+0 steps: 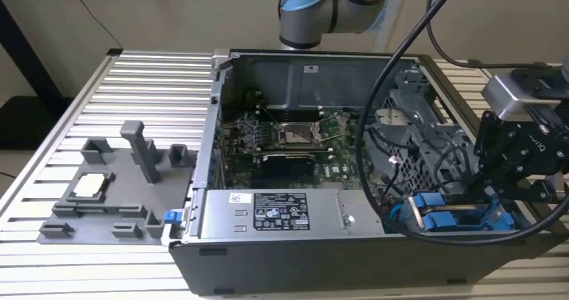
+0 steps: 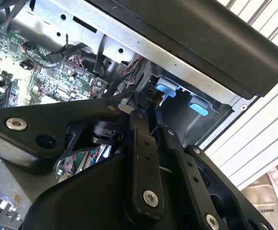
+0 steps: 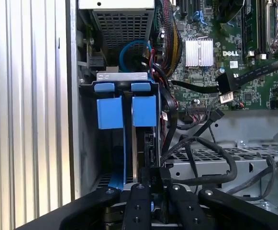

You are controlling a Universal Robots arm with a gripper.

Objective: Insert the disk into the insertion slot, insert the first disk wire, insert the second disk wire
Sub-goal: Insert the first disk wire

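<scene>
Disk seated, arm at the cage: the gripper (image 1: pixel 487 195) hangs over the near corner of the open computer case (image 1: pixel 294 247), at the exterior view's right, just above the grey drive cage (image 3: pixel 122 76). The disk (image 3: pixel 143 111), in its blue frame, appears to sit in the insertion slot (image 3: pixel 150 143) beside an empty bay with blue tabs (image 3: pixel 110 113). Its long axis runs straight from its blue tabs toward the gripper, which lines up with its other end. Whether the gripper is clamping anything there cannot be told. Black cables (image 3: pixel 201 158) loop just beside the cage.
</scene>
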